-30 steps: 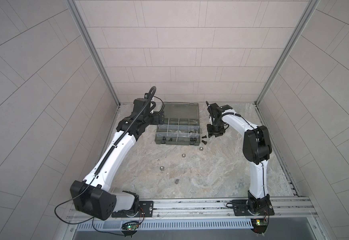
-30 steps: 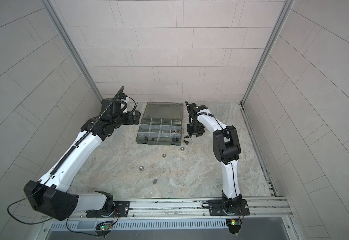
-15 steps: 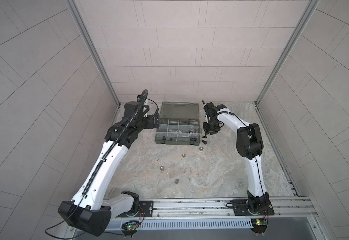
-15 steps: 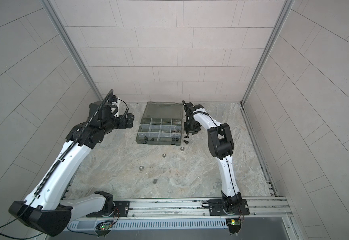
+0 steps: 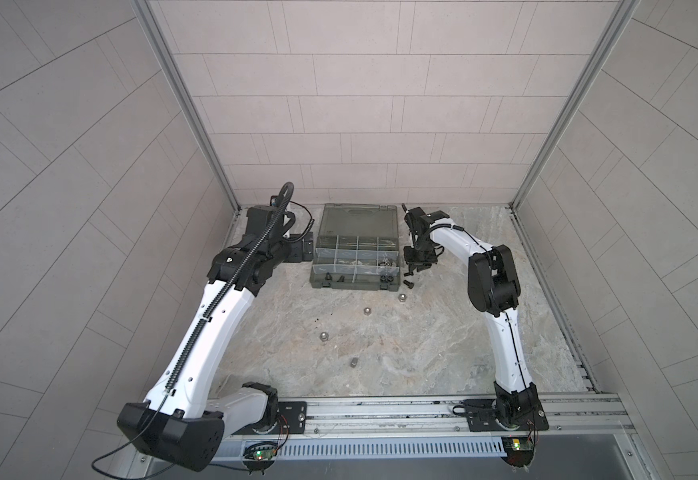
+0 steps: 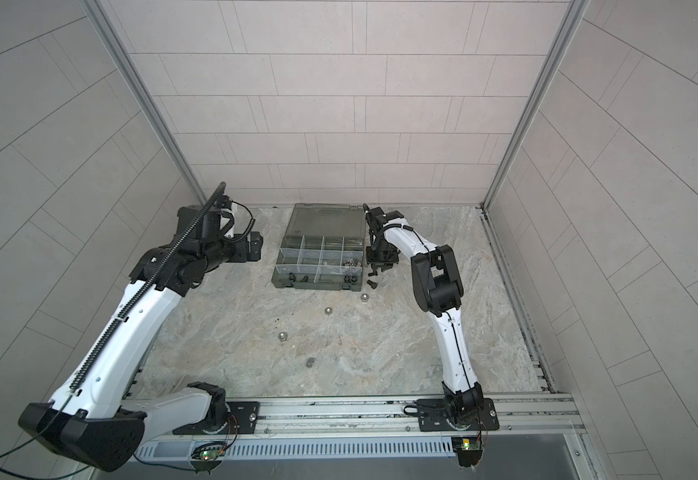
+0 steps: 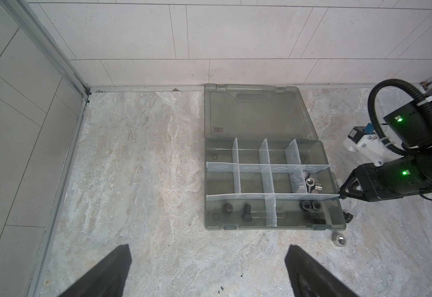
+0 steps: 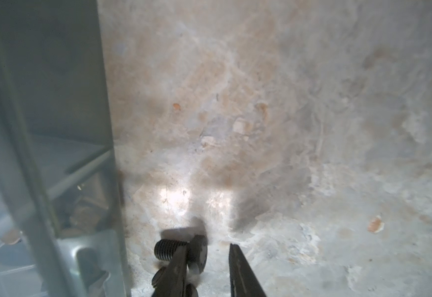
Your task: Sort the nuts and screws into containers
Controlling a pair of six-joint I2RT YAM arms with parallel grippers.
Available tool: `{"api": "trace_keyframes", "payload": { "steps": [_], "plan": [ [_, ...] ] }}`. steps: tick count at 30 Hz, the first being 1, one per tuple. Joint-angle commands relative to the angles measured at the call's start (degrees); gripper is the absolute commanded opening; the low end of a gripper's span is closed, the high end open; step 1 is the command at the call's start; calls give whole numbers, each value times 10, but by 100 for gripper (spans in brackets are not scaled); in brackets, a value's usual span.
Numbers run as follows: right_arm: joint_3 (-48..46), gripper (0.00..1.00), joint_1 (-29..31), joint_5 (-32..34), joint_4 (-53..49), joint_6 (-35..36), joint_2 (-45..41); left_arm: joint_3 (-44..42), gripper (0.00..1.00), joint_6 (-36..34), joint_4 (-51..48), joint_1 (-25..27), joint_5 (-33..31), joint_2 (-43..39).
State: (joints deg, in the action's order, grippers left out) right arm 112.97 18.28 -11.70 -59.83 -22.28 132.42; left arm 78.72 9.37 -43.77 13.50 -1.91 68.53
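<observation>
The grey-green case (image 5: 351, 285) (image 6: 314, 285) lies open, its containers (image 7: 261, 226) split by pale dividers. Black screws (image 7: 246, 213) lie in the front left cell, black nuts (image 7: 310, 205) in the front right one and silver nuts (image 7: 310, 181) in the cell behind it. My right gripper (image 8: 208, 246) (image 5: 416, 266) is down at the table by the case's right wall. A black screw (image 8: 167, 250) lies with its head between the fingers, a gap still beside it. Another screw (image 5: 409, 284) lies nearby. My left gripper (image 7: 208, 257) (image 5: 303, 249) hangs wide open and empty, left of the case.
Several silver nuts lie loose on the marble table: one (image 5: 402, 297) near the case's front right corner, then others (image 5: 366, 311) (image 5: 323, 336) (image 5: 354, 363) trailing toward the front. The lid (image 7: 256, 113) lies flat against the back wall. Tiled walls close three sides.
My left arm has drawn back to the left, away from the case. The right gripper's jaws have narrowed around the screw's head beside the case.
</observation>
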Motion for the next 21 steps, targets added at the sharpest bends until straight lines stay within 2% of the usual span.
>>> {"api": "trace_keyframes", "payload": {
  "steps": [1, 4, 9, 12, 13, 21],
  "plan": [
    [8, 25, 4, -2, -8, -13, 16, 3, 100, -8, -13, -8, -12, 2],
    [6, 25, 7, -4, -9, -14, 17, 3, 100, -9, -16, -11, -13, 1],
    [-8, 18, 11, 0, -14, -14, 13, -2, 100, -6, -12, -21, -8, 0],
    [-13, 2, 11, 0, -15, -13, 12, -6, 100, 0, -9, -24, -3, 1],
    [-14, 0, 11, 0, -16, -13, 10, -6, 100, 1, -8, -25, -2, 1],
    [-15, 0, 11, 11, -27, -9, -12, -2, 100, 7, -11, -27, 3, 5]
  ]
}}
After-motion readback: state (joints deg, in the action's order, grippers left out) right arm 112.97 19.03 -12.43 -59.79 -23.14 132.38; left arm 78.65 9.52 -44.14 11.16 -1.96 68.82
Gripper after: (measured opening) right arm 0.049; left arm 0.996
